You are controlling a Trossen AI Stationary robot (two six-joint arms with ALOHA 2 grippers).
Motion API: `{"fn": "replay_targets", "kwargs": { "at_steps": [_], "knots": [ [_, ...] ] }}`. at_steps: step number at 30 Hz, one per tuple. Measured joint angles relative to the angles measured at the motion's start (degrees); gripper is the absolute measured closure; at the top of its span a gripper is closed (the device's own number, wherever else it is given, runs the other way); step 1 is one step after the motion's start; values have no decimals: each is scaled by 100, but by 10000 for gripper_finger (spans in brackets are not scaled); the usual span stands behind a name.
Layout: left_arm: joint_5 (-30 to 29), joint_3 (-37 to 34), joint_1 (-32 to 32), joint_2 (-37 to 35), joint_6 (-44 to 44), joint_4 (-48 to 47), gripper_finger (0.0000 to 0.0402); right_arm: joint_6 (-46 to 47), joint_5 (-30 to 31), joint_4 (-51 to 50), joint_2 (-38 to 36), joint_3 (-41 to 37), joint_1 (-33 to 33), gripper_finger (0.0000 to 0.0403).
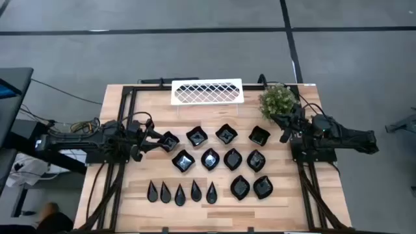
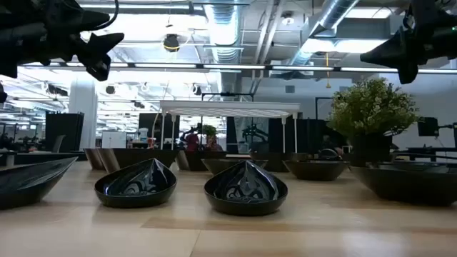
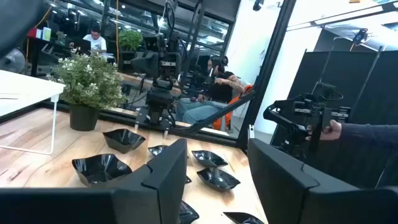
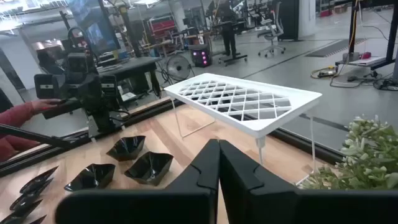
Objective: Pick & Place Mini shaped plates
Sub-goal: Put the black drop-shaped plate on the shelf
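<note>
Several glossy black mini plates lie in three rows on the wooden table: wavy squares in the far row, leaf shapes in the middle, narrow teardrops and two ovals in the near row. My left gripper hangs open above the table, just left of the leftmost square plate, and shows raised in the low view. My right gripper is shut and hovers beside the plant, right of the plates; its fingers meet in the right wrist view.
A white lattice rack stands on thin legs at the table's far edge. A green potted plant sits at the far right, close to my right gripper. A person's hand and sleeve show beyond the table's right side.
</note>
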Motion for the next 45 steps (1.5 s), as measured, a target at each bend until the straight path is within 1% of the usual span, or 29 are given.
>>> {"fn": "replay_targets", "kwargs": {
  "at_steps": [7, 21, 26, 28, 31, 36, 39, 45],
  "knots": [
    [0, 2, 1, 0, -2, 18, 229, 0, 0, 0, -2, -2, 0, 401],
    [0, 88, -4, 52, -281, -4, 229, 0, 0, 0, -1, -1, 0, 401],
    [-4, 432, -108, 448, -284, -131, 229, 0, 0, 2, -1, 0, 0, 401],
    [-43, 672, -209, 706, -320, -377, 229, 0, 0, 0, 0, -2, 0, 401],
    [-305, 1082, -430, 1178, -476, -933, 229, 0, 0, 0, -2, 0, 0, 401],
    [-735, 1742, -904, 2046, -1177, -1784, 229, -2, 0, 0, -1, -1, -1, 401],
    [-788, 2058, -1238, 2529, -1927, -2134, 229, -2, 0, 0, -2, -1, 0, 401],
    [-799, 2511, -2015, 3291, -3621, -2414, 229, -6, 4, 0, -1, 0, -1, 401]
  ]
}}
